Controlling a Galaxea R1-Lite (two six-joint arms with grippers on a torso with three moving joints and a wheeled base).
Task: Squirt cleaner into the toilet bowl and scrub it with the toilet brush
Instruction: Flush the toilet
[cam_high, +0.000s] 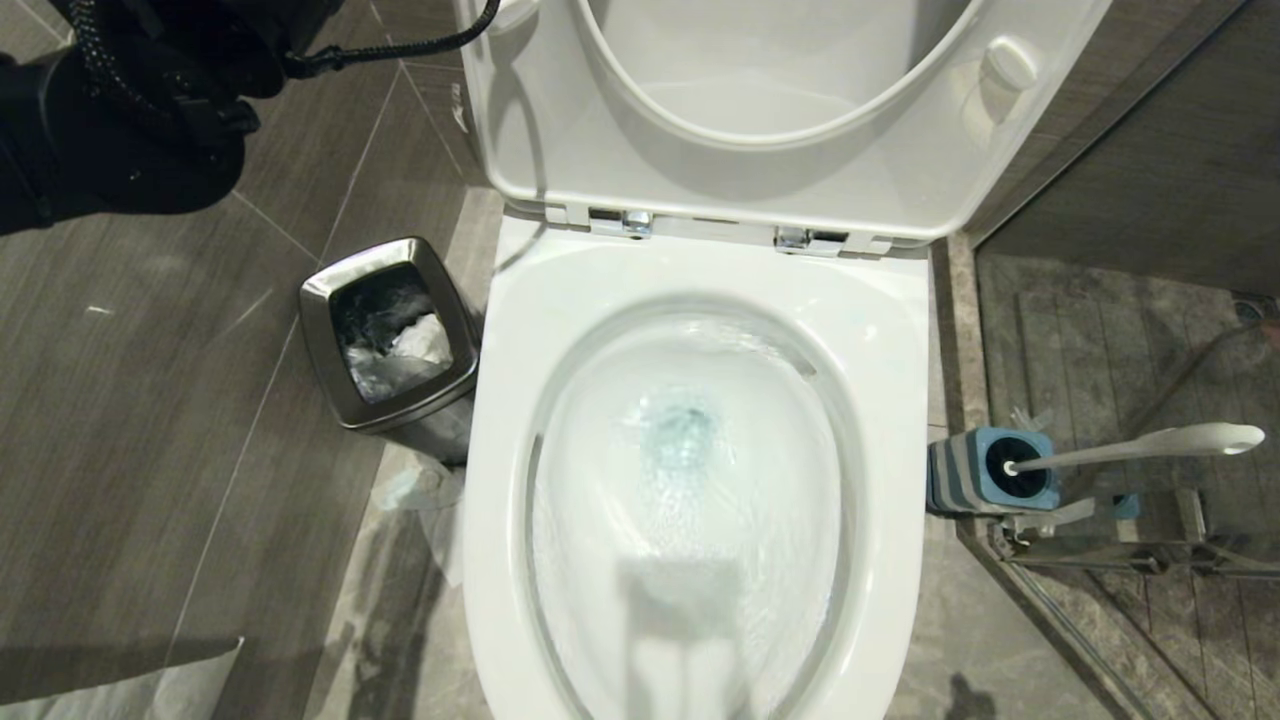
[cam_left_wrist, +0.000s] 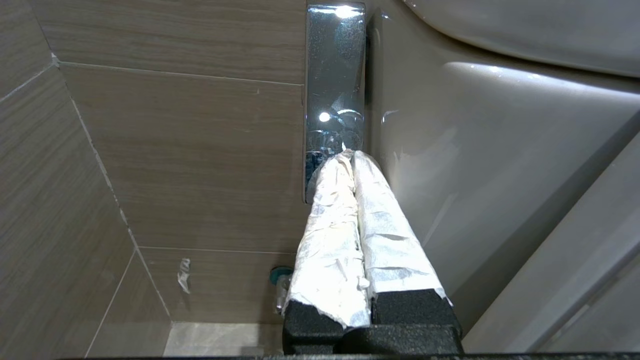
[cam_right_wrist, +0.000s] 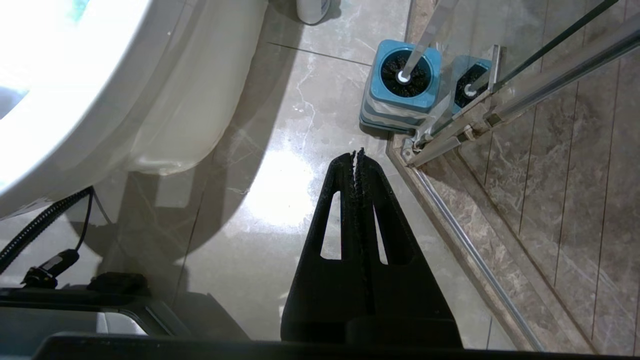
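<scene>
The walls are laid with long grey-brown, wood-grain tiles, giving way to paler marbled stone around the base of the toilet bowl. To the right, a glass shower screen on a metal track closes off a darker tiled stall.

There is one toilet, its seat and lid raised on two chrome hinges, with water swirling in the basin and a teal-blue tint of cleaner at the centre. One small steel waste bin stands just left of the bowl, with crumpled paper inside it. One toilet brush sits in its blue-and-grey holder just right of the bowl, against the glass.

The left gripper, fingers pressed together and wrapped in foil, has its tips at a chrome plate beside the cistern. The right gripper hangs low over the stone floor, fingers together, near the holder.
</scene>
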